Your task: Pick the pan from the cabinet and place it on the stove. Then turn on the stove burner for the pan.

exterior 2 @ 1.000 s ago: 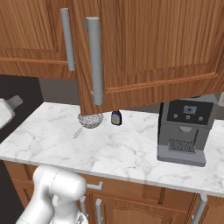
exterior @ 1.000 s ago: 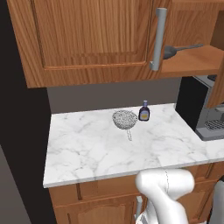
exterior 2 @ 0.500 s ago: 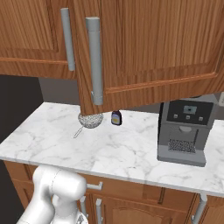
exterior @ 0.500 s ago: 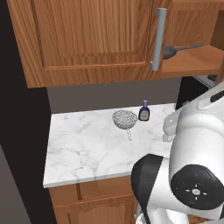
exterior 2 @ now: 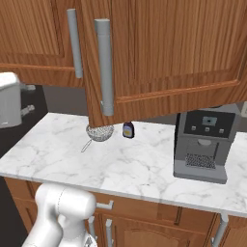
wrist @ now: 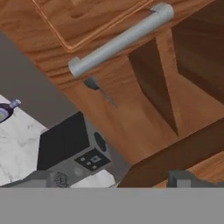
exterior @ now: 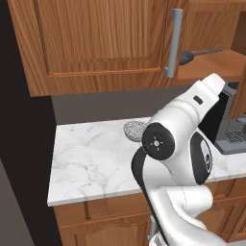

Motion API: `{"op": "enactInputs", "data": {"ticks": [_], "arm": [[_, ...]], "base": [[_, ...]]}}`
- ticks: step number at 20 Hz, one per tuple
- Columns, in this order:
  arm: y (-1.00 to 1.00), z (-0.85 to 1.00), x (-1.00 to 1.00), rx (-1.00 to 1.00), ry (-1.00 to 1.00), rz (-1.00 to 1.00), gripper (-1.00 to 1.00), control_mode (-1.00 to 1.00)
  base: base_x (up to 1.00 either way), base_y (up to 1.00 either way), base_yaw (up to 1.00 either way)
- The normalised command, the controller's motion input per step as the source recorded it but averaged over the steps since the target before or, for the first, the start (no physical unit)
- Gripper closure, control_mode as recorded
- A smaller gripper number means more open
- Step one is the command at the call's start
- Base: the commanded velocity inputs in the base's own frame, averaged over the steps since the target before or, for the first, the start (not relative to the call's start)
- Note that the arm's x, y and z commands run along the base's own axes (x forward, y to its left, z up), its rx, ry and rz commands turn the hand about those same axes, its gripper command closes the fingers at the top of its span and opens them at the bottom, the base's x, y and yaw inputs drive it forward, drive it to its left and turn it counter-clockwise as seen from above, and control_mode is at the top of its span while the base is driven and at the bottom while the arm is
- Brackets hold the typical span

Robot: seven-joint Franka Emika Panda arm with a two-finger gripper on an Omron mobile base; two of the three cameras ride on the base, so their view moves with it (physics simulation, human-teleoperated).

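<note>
A white marble counter (exterior: pixel 91 158) runs under reddish-brown wall cupboards, with a dark gap at its left end. From the camera behind and left of the arm, the cabinet (exterior: pixel 101 43) has one door shut and face-on, a long grey bar handle (exterior: pixel 174 42) down the front, and past that edge a dark handle (exterior: pixel 202 53) lies on the shelf, which I take to be the pan's handle, pointing to the right; the pan's body itself I cannot make out. The white arm fills the foreground, hiding part of a small wire strainer (exterior: pixel 134 129), and a coffee machine (exterior: pixel 233 129) sits to the right. From the camera behind and right, the open door hangs over the counter; below it sit the strainer and a small bottle (exterior 2: pixel 128 130), with the coffee machine further right. From the hand's own camera, rolled to a slant, the gripper (wrist: pixel 116 180) shows two grey tips at the bottom edge, spread wide with nothing between them. The pan's handle (wrist: pixel 101 91) lies well ahead of and above the tips in this view, beneath the bar handle, so the reach must go forward into the open cupboard, the jaws turned across that thin handle.
</note>
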Motion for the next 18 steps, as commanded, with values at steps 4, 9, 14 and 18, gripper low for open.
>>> {"op": "enactInputs", "data": {"ticks": [4, 9, 14, 18], "arm": [[-0.44, -0.30, 0.97, 0.00, 0.13, -0.07, -1.00, -1.00], [-0.59, -0.08, 0.77, 0.00, 0.09, -0.05, -1.00, -1.00], [-0.68, 0.00, 0.44, 0.00, 0.05, -0.06, -1.00, -1.00], [-0.64, -0.12, 0.17, 0.00, 0.05, -0.13, -1.00, -1.00]], "base": [[0.00, 0.00, 0.00], [0.00, 0.00, 0.00], [0.00, 0.00, 0.00], [0.00, 0.00, 0.00]]}}
